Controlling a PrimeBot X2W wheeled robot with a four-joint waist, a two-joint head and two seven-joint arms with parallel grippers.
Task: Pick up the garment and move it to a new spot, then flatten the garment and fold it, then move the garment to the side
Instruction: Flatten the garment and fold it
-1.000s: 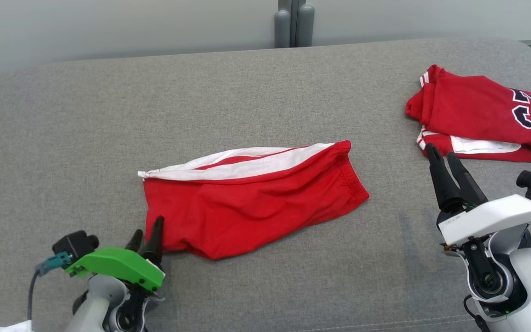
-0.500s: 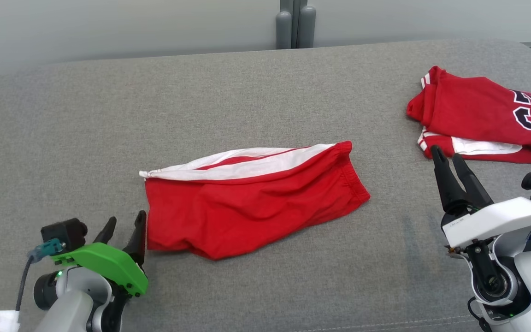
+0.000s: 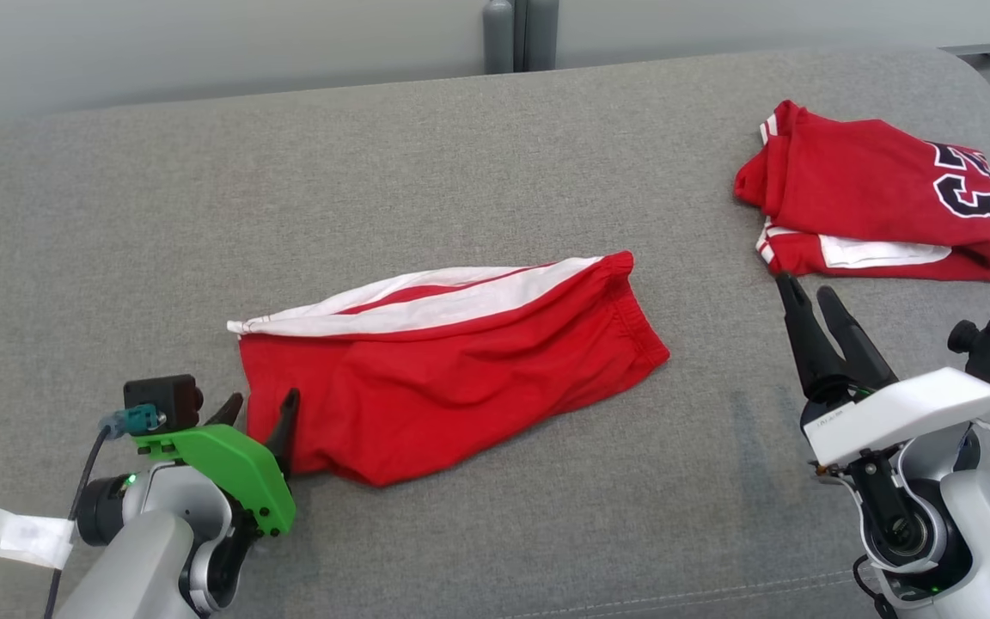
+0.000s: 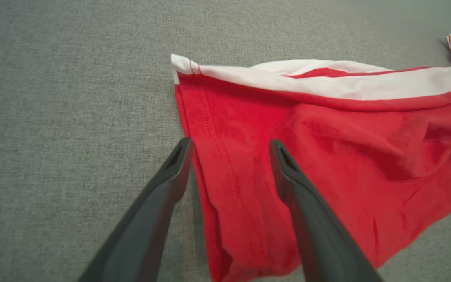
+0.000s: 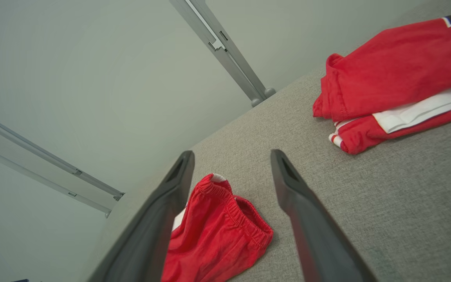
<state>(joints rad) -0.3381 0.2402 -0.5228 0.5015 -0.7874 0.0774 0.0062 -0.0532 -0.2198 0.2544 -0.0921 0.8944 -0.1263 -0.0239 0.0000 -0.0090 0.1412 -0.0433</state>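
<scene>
The left gripper (image 3: 261,402) has its two dark fingers spread wide and holds nothing. In the left wrist view the left gripper (image 4: 230,143) straddles the near-left hem of the red cotton shorts with a white side stripe (image 4: 327,137): one finger over the red cloth, the other just off the edge over the grey woven fabric surface (image 3: 461,155). Whether the tips touch the cloth I cannot tell.

The shorts (image 3: 452,370) lie in the middle of the surface, long axis running left to right, the hem end nearer the robot and the elastic waistband (image 3: 632,301) end tilted farther away on the right.

The right gripper (image 3: 804,288), also wide and empty, hangs well apart to the right of the waistband, close to a folded red jersey with dark numerals (image 3: 864,185) at the far right.

The left arm is clearly nearer; a pinch on the hem looks like the next step.
</scene>
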